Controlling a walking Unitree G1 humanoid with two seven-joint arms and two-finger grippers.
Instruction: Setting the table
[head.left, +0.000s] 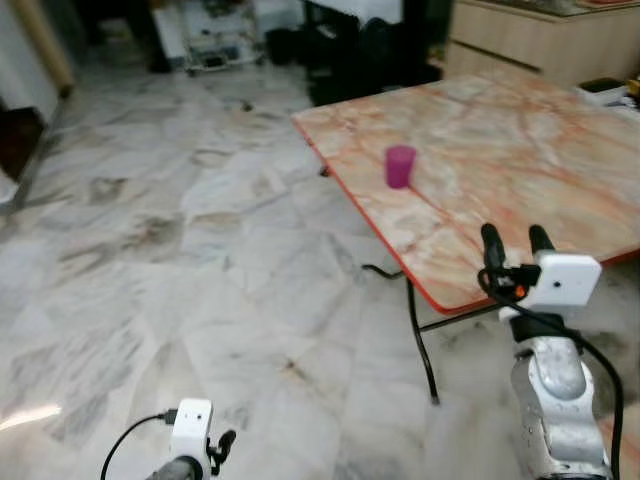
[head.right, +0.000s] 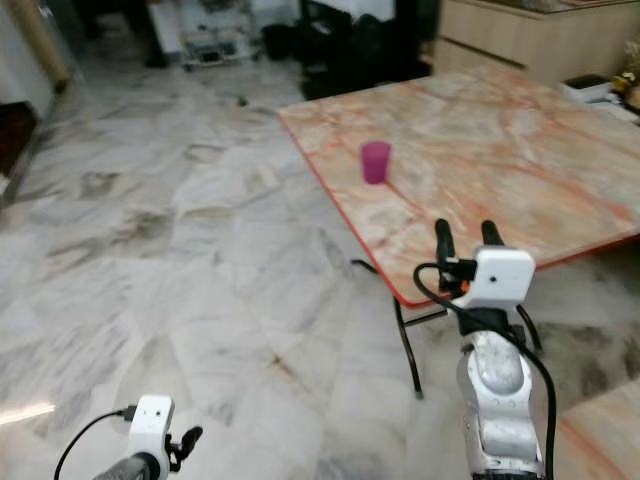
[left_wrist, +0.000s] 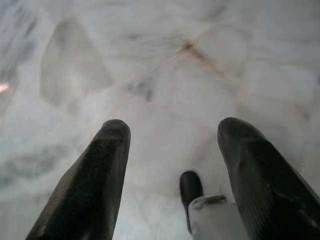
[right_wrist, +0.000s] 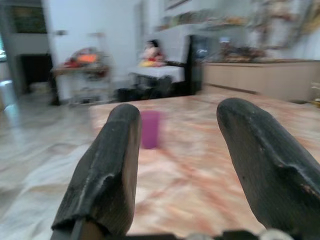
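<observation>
My right end effector (head.left: 517, 240) is raised at the near edge of the marble desk (head.left: 520, 160), its fingers spread apart and holding nothing. The purple cup (head.left: 400, 166) stands upright on the desk, well ahead of it. My left end effector (left_wrist: 172, 150) hangs low over the marble floor (head.left: 180, 250), also parted and empty.
</observation>
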